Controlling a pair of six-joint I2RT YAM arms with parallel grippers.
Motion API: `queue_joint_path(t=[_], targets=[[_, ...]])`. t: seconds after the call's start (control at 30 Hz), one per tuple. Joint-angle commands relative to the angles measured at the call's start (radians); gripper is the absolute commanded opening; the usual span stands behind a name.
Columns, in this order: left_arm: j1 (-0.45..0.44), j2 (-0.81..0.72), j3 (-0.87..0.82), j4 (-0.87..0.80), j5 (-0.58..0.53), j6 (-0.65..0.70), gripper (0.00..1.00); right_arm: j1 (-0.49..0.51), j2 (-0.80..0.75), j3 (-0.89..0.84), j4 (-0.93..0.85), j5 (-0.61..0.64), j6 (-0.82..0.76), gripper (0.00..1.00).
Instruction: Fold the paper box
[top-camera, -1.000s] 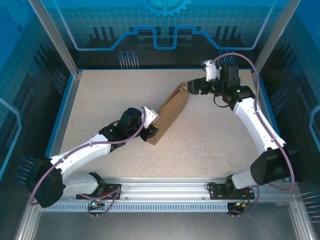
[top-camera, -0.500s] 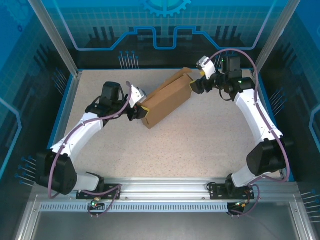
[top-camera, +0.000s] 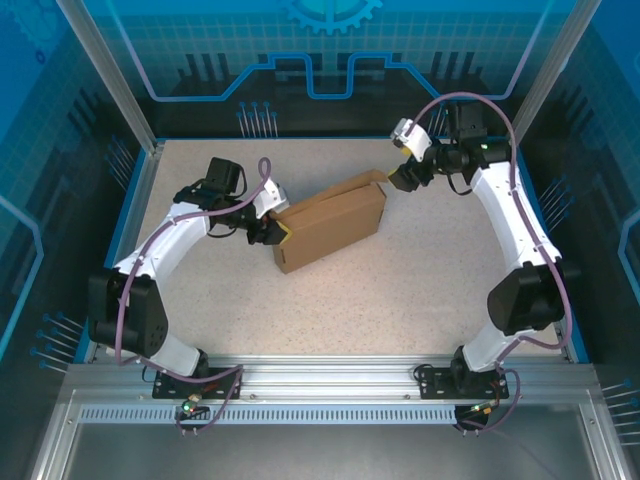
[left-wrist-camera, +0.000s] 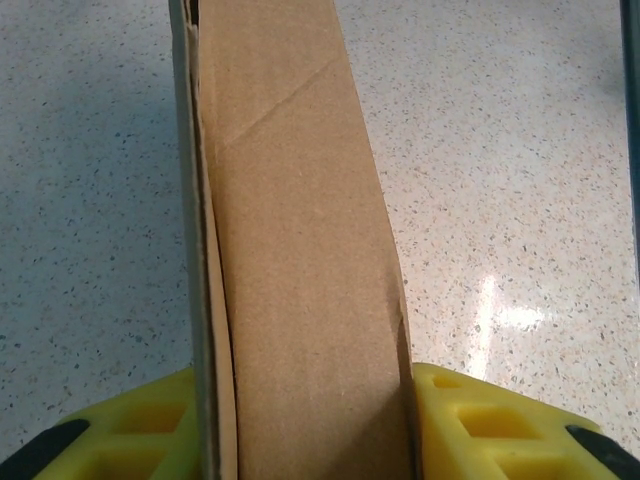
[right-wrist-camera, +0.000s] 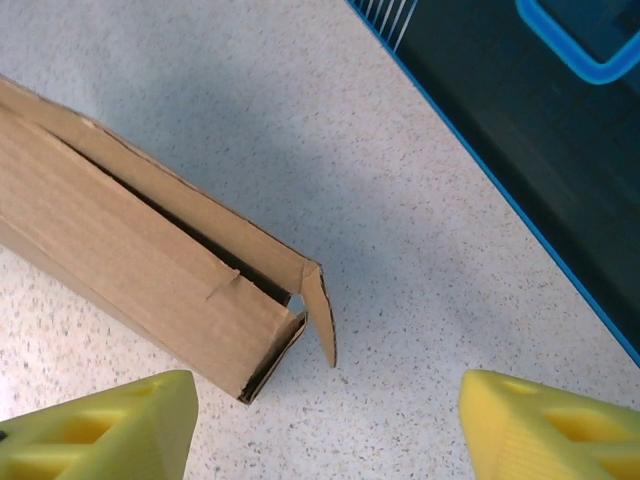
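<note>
The brown paper box (top-camera: 330, 222) lies folded on the speckled table, its long axis running from near left to far right. My left gripper (top-camera: 277, 230) is shut on the box's left end. In the left wrist view the cardboard (left-wrist-camera: 300, 250) fills the gap between the yellow fingers (left-wrist-camera: 480, 425). My right gripper (top-camera: 396, 177) hovers open just off the box's far right corner. The right wrist view shows that corner (right-wrist-camera: 180, 290) with a small flap (right-wrist-camera: 322, 315) sticking out and a dark slit along the top. Nothing lies between the right fingers (right-wrist-camera: 110, 430).
A blue rim (top-camera: 135, 215) borders the table on the left, and a matching rim (right-wrist-camera: 500, 190) runs close behind the right gripper. Bare speckled surface (top-camera: 400, 290) stretches in front of the box.
The left arm swung leftward and away, turning the box from a steep diagonal to nearly flat across the table. The right gripper followed the far corner and its jaws narrowed a little.
</note>
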Motion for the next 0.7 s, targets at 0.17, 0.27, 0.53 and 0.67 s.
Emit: queue_joint_path(t=[0.17, 0.27, 0.53, 0.67], targets=[[0.016, -0.014, -0.023, 0.016, 0.090, 0.089, 0.35, 0.060, 0.131, 0.109, -0.151, 0.039, -0.098, 0.61], [0.017, -0.008, -0.021, 0.018, 0.090, 0.086, 0.36, 0.075, 0.178, 0.153, -0.166, 0.074, -0.095, 0.55], [0.015, 0.000, -0.018, 0.028, 0.091, 0.076, 0.36, 0.090, 0.265, 0.255, -0.228, 0.087, -0.072, 0.30], [0.015, 0.002, -0.018, 0.037, 0.090, 0.070, 0.36, 0.091, 0.285, 0.275, -0.250, 0.091, -0.063, 0.23]])
